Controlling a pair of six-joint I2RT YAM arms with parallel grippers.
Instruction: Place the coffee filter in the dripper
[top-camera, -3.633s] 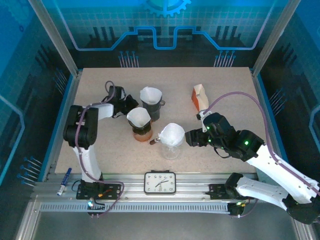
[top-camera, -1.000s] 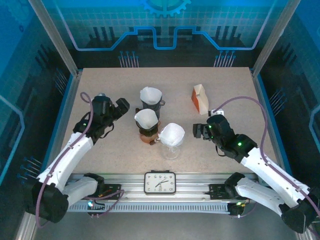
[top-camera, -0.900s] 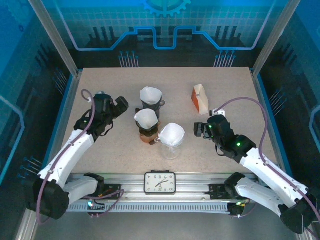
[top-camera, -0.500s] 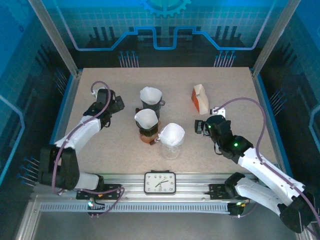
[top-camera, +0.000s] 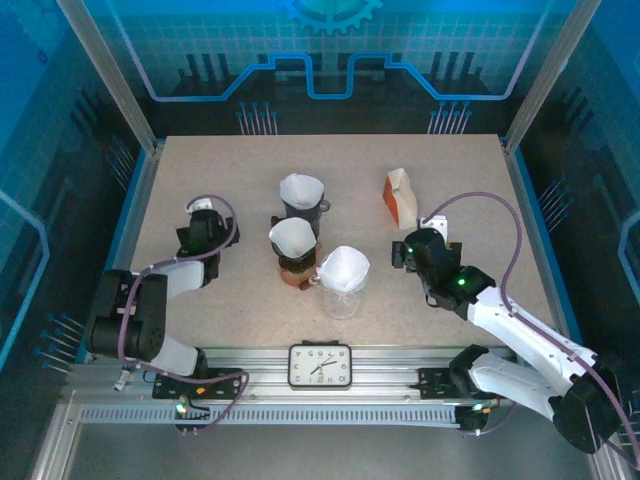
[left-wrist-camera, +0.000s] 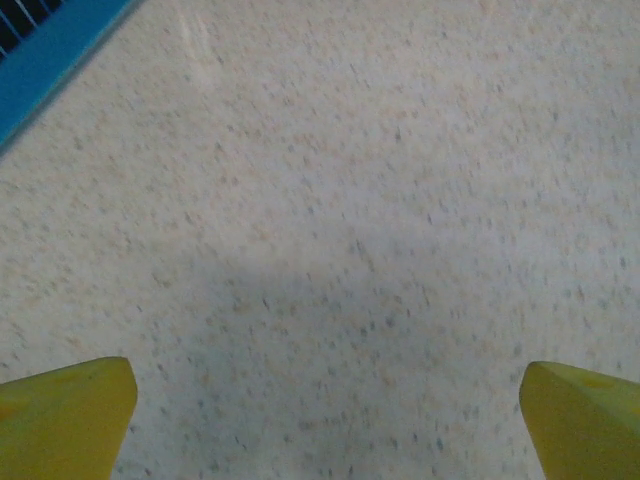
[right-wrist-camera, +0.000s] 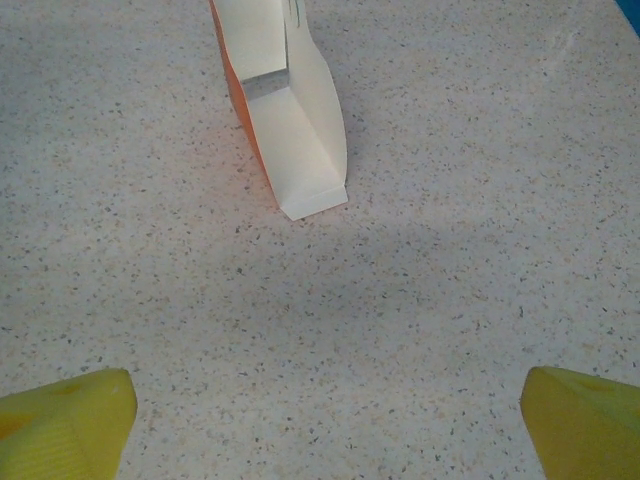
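A speckled beige table (top-camera: 230, 170) is bordered by a blue edge strip (top-camera: 128, 205) at 9 o'clock, which also crosses the 10 o'clock corner of the left wrist view (left-wrist-camera: 50, 60). An open carton (top-camera: 400, 197), orange outside and white inside, rests on the table at about 2 o'clock from its centre, and appears at 12 o'clock in the right wrist view (right-wrist-camera: 290, 130). At 6 o'clock, a black-framed clock (top-camera: 320, 364) with a white face sits on the aluminium rail (top-camera: 400, 385).
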